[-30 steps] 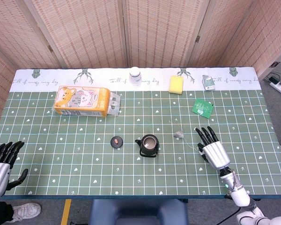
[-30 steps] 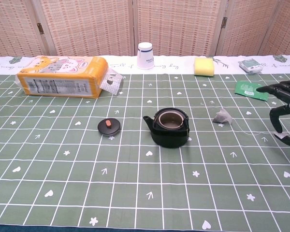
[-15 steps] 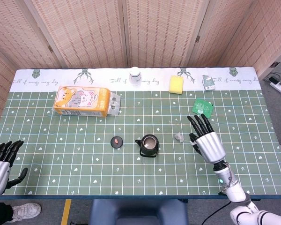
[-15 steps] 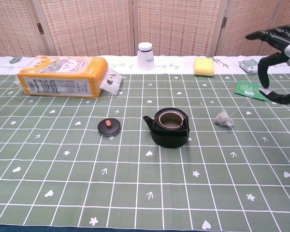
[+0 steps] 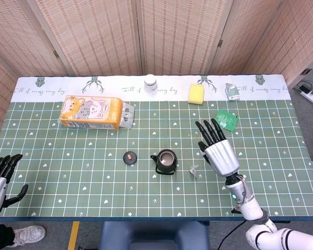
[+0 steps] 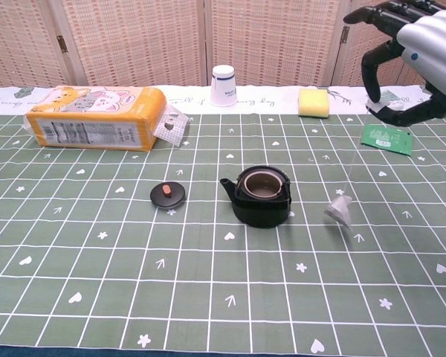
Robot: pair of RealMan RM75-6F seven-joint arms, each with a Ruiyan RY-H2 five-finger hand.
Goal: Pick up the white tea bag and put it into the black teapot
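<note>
Chest view: right hand [image 6: 415, 56] pinching string, bag [image 6: 340, 210] dangling beside pot [image 6: 262, 195]; swing slowly left, centre over mouth.

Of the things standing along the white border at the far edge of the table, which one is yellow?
The sponge, a yellow block. The paper cup left of it is white; the small packet on its right is pale with green.
</note>
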